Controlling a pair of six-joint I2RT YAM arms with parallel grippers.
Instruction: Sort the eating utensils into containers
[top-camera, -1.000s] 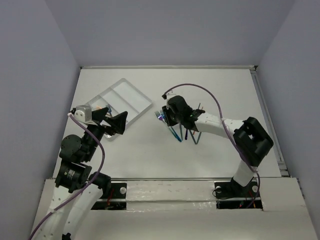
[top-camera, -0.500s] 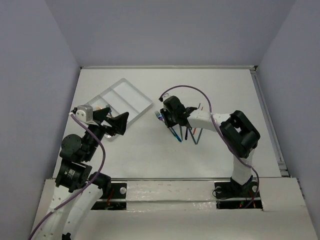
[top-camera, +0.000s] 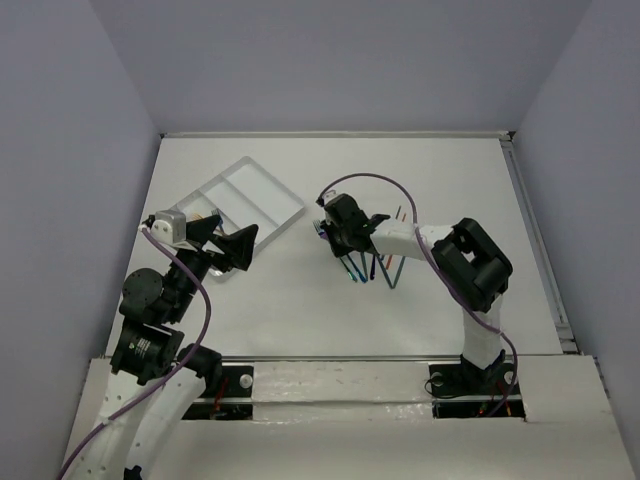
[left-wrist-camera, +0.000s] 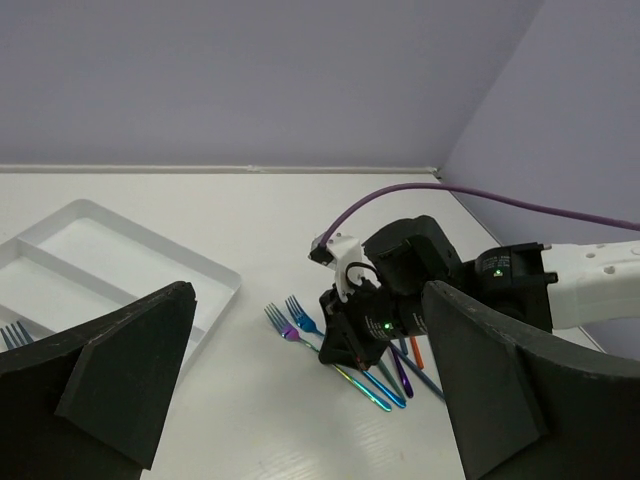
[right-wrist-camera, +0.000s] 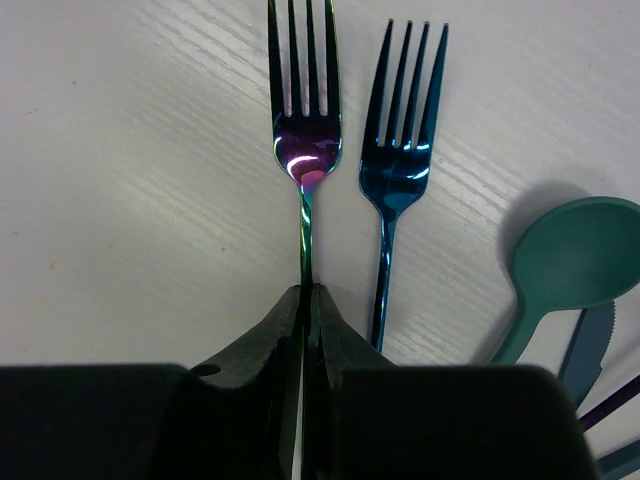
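Observation:
My right gripper (right-wrist-camera: 308, 292) is shut on the thin handle of an iridescent purple-green fork (right-wrist-camera: 305, 150) that lies on the table. A blue fork (right-wrist-camera: 398, 170) lies just to its right, and a teal spoon (right-wrist-camera: 580, 250) beyond that. In the top view the right gripper (top-camera: 338, 243) is low over the utensil pile (top-camera: 375, 262) at mid-table. The white divided tray (top-camera: 262, 190) lies at the left. My left gripper (top-camera: 228, 247) is open and empty, held above the tray's near end. A blue fork (left-wrist-camera: 15, 335) lies in one tray compartment.
Several more utensils lie fanned out under and right of the right gripper, among them an orange one (top-camera: 400, 212). A purple cable (top-camera: 375, 180) loops over the right arm. The table's back wall runs along the far edge.
My right arm has drawn in toward the left and its gripper has settled over the forks. The left arm has not moved.

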